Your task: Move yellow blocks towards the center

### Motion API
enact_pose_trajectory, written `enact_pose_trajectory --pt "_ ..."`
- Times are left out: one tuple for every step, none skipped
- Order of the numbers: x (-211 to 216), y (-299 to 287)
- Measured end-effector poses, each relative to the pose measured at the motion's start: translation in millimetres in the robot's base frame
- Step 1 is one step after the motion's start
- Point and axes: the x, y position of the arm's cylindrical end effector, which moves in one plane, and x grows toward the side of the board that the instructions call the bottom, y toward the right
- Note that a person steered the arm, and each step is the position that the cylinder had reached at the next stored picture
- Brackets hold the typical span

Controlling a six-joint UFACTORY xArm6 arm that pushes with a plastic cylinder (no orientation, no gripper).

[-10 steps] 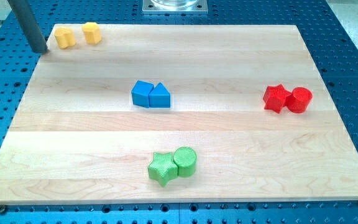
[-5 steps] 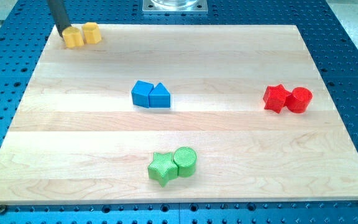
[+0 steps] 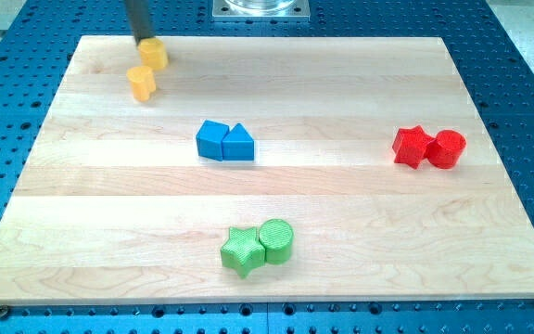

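Two small yellow blocks lie near the board's top left. One yellow block (image 3: 154, 54) sits right at my tip (image 3: 144, 44), which touches its upper left side. The other yellow block (image 3: 141, 83) lies just below it, slightly to the left, apart from the tip. Their exact shapes are hard to make out. The dark rod comes down from the view's top edge.
A blue cube (image 3: 212, 140) and blue triangle (image 3: 239, 144) touch near the board's middle. A red star (image 3: 411, 147) and red cylinder (image 3: 447, 148) sit at the right. A green star (image 3: 242, 250) and green cylinder (image 3: 276, 240) sit at the bottom middle. The wooden board (image 3: 341, 83) lies on a blue perforated table.
My tip has swept right along the board's top edge. Both yellow blocks moved right; one has slid down below the other, towards the blue blocks.
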Motion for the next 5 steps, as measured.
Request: enact_pose_trajectory --pt "54.5 24.1" --pt "81.7 34.4" --pt "43.6 34.3" --pt "39.9 -22.0" --pt "84.5 -30.2"
